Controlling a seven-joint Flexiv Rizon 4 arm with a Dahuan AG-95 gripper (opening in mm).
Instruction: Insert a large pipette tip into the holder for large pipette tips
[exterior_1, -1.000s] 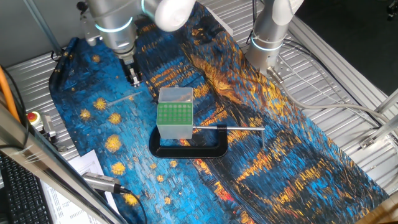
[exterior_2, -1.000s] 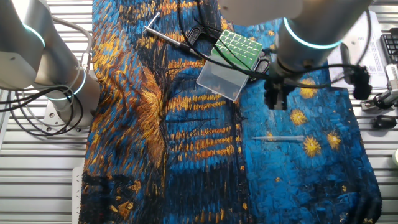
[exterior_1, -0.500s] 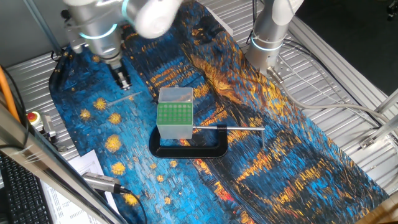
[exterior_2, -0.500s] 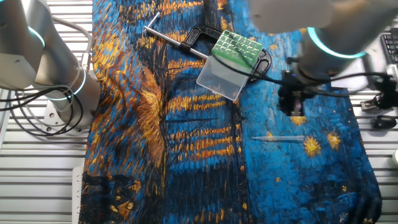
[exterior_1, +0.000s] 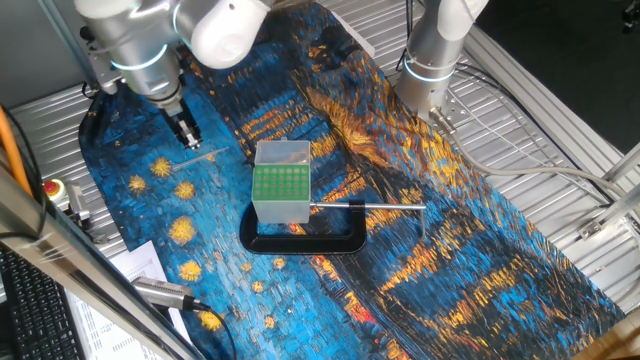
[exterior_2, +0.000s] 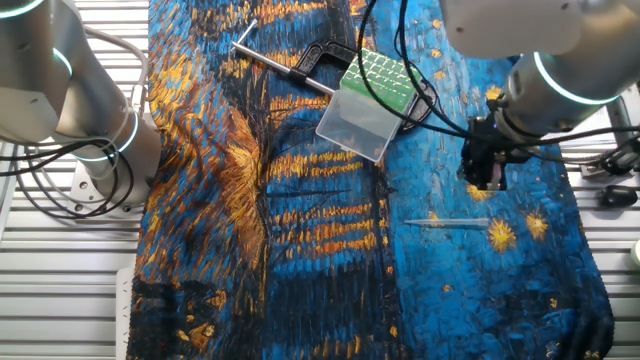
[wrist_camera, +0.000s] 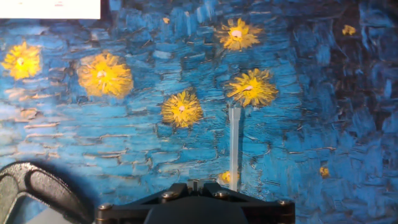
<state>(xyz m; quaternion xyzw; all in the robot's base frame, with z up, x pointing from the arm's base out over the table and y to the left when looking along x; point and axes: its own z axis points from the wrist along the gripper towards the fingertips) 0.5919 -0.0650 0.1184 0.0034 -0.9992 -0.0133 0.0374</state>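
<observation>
The large pipette tip (exterior_1: 197, 158) lies flat on the blue painted cloth, left of the holder, and shows in the other fixed view (exterior_2: 450, 223) too. In the hand view it (wrist_camera: 234, 143) lies lengthwise just right of centre, its wide end by a yellow star. The holder (exterior_1: 281, 180) is a frosted box with a green holed top plate (exterior_2: 380, 75), standing in a black clamp. My gripper (exterior_1: 187, 138) hovers above the cloth just behind the tip, apart from it (exterior_2: 490, 180). Its fingers (wrist_camera: 194, 185) look closed together and empty.
A black C-shaped clamp (exterior_1: 305, 240) grips the holder, with its metal rod (exterior_1: 365, 206) sticking out to the right; its curve shows in the hand view (wrist_camera: 31, 186). A silver pen-like cylinder (exterior_1: 160, 292) lies at the cloth's front left. A second arm (exterior_1: 435, 50) stands at the back.
My gripper has moved left, away from the holder, and now hangs over the cloth near the tip. The tip and the holder have not moved.
</observation>
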